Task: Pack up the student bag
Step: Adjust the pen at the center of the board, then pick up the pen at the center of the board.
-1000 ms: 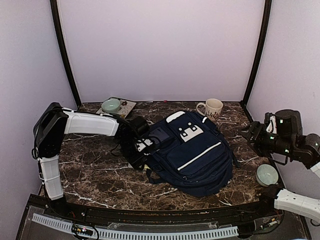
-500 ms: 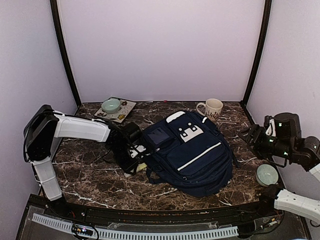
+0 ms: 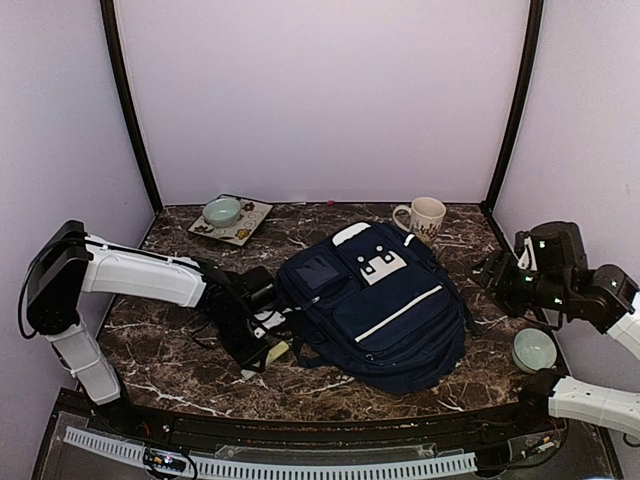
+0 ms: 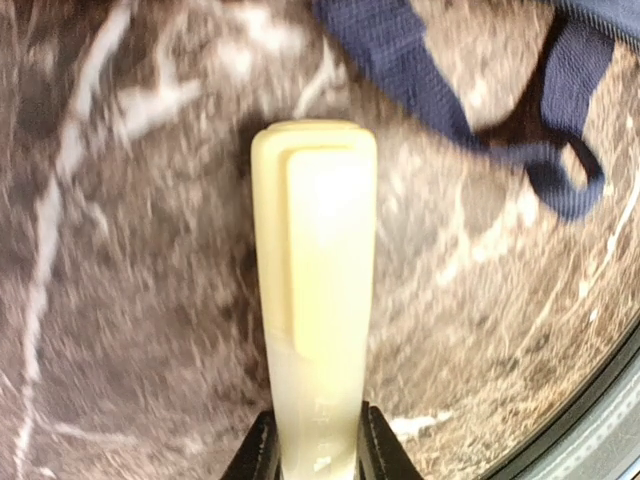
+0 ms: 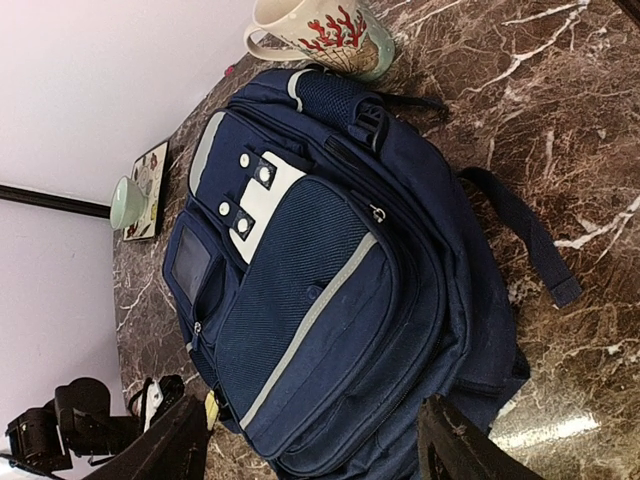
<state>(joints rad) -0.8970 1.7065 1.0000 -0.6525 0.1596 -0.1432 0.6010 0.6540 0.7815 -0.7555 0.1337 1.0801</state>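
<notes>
The student bag (image 3: 385,300), navy with a white diagonal stripe and dotted white patches, lies flat in the middle of the marble table, and the right wrist view shows its front pockets (image 5: 320,290). My left gripper (image 3: 268,345) is low over the table just off the bag's near-left corner. It is shut on a pale yellow pen-like object (image 4: 315,280), which sticks out ahead of the jaws (image 3: 279,349). My right gripper (image 3: 497,270) hovers open to the right of the bag and holds nothing; its fingers (image 5: 165,455) frame the bag's lower edge.
A loose navy strap (image 4: 560,110) lies on the marble close to the held object. A cream mug (image 3: 425,215) stands behind the bag. At the back left a green bowl (image 3: 222,211) sits on a small tray (image 3: 250,225). Another bowl (image 3: 533,349) sits at the near right.
My left arm has drawn back from the bag's left side toward the near left, and its jaws have closed on the yellow object. The right gripper shifted slightly left.
</notes>
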